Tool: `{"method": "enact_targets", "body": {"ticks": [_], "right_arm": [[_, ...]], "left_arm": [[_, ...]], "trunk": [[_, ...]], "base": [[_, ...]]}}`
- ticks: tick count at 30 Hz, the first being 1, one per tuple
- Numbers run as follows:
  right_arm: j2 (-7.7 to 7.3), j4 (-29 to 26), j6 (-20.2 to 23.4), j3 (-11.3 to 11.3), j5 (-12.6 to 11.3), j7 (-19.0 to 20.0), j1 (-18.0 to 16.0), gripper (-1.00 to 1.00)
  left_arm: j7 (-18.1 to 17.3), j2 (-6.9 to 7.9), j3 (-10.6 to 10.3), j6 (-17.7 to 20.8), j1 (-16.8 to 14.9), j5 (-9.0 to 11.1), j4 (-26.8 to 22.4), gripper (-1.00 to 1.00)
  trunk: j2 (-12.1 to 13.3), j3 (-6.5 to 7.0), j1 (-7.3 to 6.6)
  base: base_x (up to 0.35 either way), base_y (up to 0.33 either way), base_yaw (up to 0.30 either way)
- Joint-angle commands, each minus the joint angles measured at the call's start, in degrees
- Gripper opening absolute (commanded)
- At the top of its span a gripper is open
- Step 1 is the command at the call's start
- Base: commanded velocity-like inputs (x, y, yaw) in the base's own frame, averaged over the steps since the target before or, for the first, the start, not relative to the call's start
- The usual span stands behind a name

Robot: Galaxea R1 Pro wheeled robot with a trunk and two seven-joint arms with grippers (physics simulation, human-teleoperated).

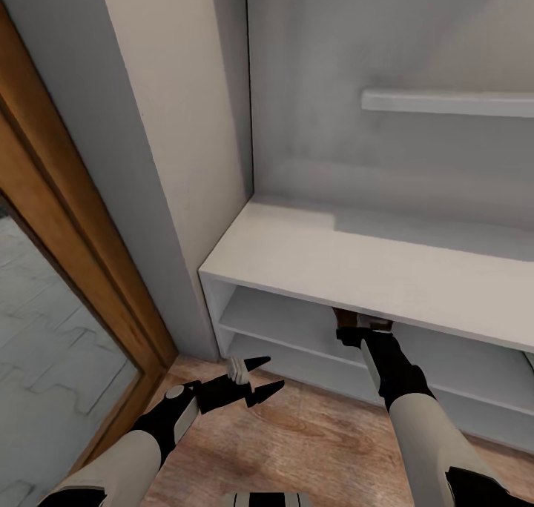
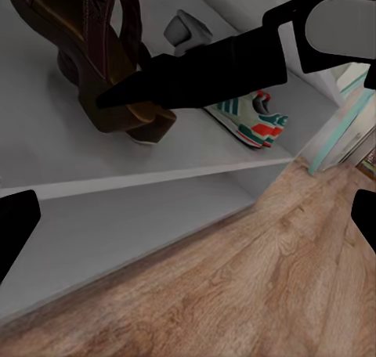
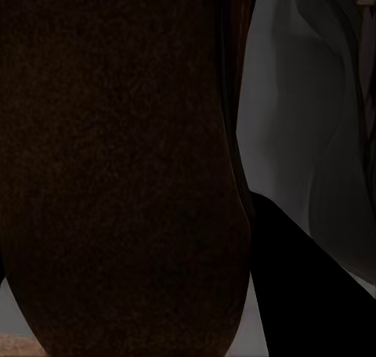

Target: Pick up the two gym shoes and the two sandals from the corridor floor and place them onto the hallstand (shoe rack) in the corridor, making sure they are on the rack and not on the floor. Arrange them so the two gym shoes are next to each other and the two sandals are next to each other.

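The pale hallstand (image 1: 371,262) stands against the wall. My right gripper (image 1: 354,327) reaches into its upper open shelf level, shut on a dark brown sandal (image 2: 94,52). The sandal's heel rests on that shelf, and its sole (image 3: 117,169) looms close in the right wrist view beside a black finger (image 3: 305,286). Farther along the same shelf lies a white gym shoe (image 2: 252,116) with green stripes and red accents. My left gripper (image 1: 271,374) hangs open and empty over the wooden corridor floor (image 1: 297,433), just in front of the rack's left end.
A cream wall (image 1: 178,121) and a wood-framed glass door (image 1: 67,285) close in on the left. An upper shelf (image 1: 445,101) juts out above the rack's flat top. The lower shelf level (image 2: 117,239) is bare where it shows.
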Motion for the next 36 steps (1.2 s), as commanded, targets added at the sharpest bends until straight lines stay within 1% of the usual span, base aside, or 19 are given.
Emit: {"method": "enact_targets", "body": {"ticks": [1, 19, 20, 36], "right_arm": [[0.07, -0.1, 0.3, -0.2, 0.4, 0.1, 0.0, -1.00], [0.07, -0.1, 0.3, -0.2, 0.4, 0.1, 0.0, -1.00], [0.07, -0.1, 0.3, -0.2, 0.4, 0.1, 0.0, 1.00], [0.07, -0.1, 0.3, -0.2, 0.3, 0.1, 0.0, 1.00]], "left_arm": [[-0.2, -0.02, 0.1, -0.3, 0.0, 0.1, 0.1, 1.00], [-0.1, -0.06, 0.1, -0.3, 0.0, 0.1, 0.1, 1.00], [-0.1, -0.06, 0.1, -0.3, 0.0, 0.1, 0.1, 1.00], [-0.1, -0.06, 0.1, -0.3, 0.0, 0.1, 0.1, 1.00]], "trunk": [[0.0, -0.05, -0.01], [0.0, -0.05, -0.01], [0.0, -0.05, -0.01], [0.0, -0.05, -0.01]], "base": [[0.019, 0.000, 0.000], [0.002, 0.000, 0.000], [0.000, 0.000, 0.000], [0.000, 0.000, 0.000]]}}
